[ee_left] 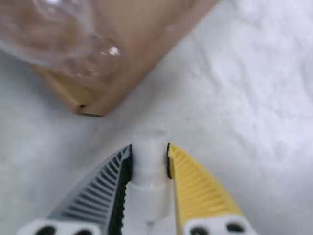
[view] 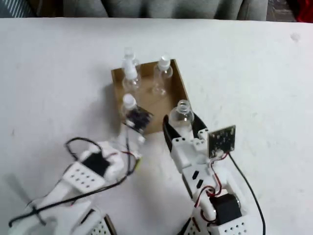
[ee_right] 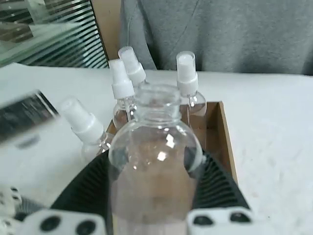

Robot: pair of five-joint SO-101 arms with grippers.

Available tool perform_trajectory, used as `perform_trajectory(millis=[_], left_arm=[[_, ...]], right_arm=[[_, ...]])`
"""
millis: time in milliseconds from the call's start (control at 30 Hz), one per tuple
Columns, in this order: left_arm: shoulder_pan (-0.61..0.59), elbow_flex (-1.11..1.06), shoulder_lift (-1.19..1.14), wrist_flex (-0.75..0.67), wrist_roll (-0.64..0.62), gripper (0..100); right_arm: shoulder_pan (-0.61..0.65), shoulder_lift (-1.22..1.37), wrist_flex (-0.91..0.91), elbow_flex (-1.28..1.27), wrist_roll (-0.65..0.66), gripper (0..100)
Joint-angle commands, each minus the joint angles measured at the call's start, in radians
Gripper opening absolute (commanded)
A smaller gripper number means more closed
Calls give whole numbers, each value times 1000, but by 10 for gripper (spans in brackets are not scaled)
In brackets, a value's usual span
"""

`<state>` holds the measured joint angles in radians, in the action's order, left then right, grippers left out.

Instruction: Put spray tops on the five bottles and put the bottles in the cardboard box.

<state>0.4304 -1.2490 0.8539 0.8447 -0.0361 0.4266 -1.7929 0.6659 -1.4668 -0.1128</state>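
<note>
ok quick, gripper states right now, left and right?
Left gripper: closed, holding a spray top.
Right gripper: closed, holding an uncapped bottle.

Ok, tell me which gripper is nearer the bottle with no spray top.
Right. The right gripper is shut on the uncapped bottle by the cardboard box. The left gripper, holding a spray top, sits apart from it, beside the box.
</note>
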Motion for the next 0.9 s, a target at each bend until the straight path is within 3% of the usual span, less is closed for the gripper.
perform_trajectory(millis=[0, 267, 467, 867], left_arm=[[-160, 89, 312, 91, 2, 20], [-366, 175, 808, 129, 0, 20], [-496, 281, 954, 124, -20, 20], [-661, 499, 762, -98, -480, 20]], right_arm=[[45, -8, 15, 6, -6, 15], [302, -10, 70, -6, 2, 15], [390, -10, 67, -38, 5, 15], [479, -10, 74, -63, 6, 15]])
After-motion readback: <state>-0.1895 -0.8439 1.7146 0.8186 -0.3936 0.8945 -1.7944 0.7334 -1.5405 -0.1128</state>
